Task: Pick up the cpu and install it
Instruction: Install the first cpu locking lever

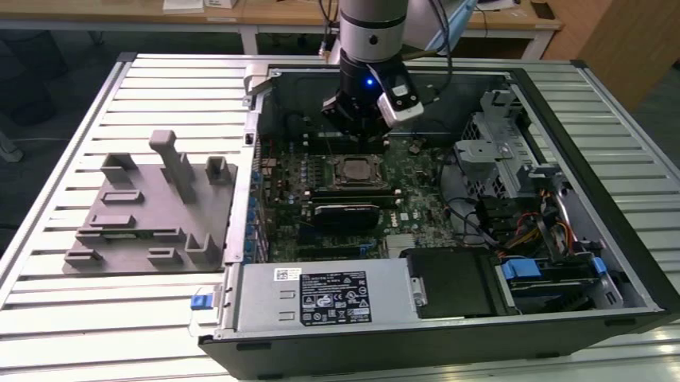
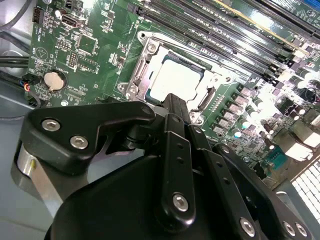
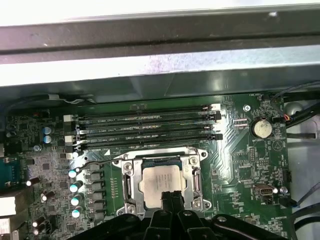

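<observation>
The cpu (image 3: 159, 182) is a silver-topped square lying flat inside the metal-framed socket (image 3: 128, 180) on the green motherboard, and it also shows in the second wrist view (image 2: 175, 80). In the exterior view the cpu (image 1: 354, 170) sits mid-board inside the open computer case. My gripper (image 3: 172, 199) hovers just above the socket's edge. Its two black fingers are pressed together with nothing between them, which the second wrist view (image 2: 175, 102) confirms. In the exterior view the gripper (image 1: 359, 137) hangs from the arm over the far side of the socket.
Four memory slots (image 3: 145, 125) run beside the socket, next to the case wall (image 3: 150, 65). A coin cell (image 3: 260, 127) sits on the board. The power supply (image 1: 318, 294) and drive cage (image 1: 510, 151) crowd the case. A grey fixture tray (image 1: 149, 215) lies outside on the exterior view's left.
</observation>
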### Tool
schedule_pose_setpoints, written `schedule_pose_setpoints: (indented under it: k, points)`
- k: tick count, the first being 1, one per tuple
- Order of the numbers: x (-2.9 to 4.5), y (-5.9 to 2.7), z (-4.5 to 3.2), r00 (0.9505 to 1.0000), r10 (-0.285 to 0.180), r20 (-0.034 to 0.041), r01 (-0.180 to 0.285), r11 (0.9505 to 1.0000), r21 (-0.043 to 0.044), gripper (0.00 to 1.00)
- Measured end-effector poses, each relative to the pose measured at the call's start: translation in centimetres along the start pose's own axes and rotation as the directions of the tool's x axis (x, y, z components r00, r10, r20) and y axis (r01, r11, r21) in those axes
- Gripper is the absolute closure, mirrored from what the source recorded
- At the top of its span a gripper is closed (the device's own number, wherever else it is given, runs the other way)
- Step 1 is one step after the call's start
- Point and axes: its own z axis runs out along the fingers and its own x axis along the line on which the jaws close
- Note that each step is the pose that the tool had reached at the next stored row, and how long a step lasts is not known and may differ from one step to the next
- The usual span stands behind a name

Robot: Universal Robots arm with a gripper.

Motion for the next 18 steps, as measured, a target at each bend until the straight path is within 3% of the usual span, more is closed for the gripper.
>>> schedule_pose_setpoints:
  k: [10,18]
  points:
    - [0.02,0.00,-0.07,1.0000,0.000,0.0000,0.000,1.0000,-0.0001,0.89]
    - [0.63,-0.06,-0.10,1.0000,0.000,0.0001,0.000,1.0000,-0.0002,0.89]
